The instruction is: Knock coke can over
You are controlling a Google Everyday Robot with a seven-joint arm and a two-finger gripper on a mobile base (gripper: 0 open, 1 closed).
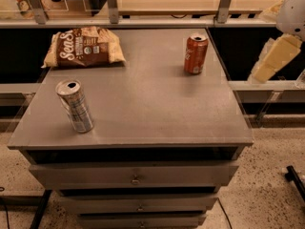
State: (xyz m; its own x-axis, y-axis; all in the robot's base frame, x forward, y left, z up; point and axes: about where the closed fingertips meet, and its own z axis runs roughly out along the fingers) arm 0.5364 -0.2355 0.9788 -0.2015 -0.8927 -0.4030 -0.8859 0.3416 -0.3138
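The coke can (pixel 196 54), red-orange with white lettering and a silver top, stands upright near the back right corner of the grey cabinet top (pixel 143 99). My gripper (pixel 272 60), cream-coloured under a white arm, hangs in the air off the table's right edge. It is to the right of the coke can at about the can's height, and well apart from it.
A tall slim silver-and-blue can (pixel 75 106) stands upright at the front left. A brown and cream snack bag (pixel 84 46) lies at the back left. A rail with metal posts (pixel 112 4) runs behind the table. Drawers (pixel 136 178) sit below the top.
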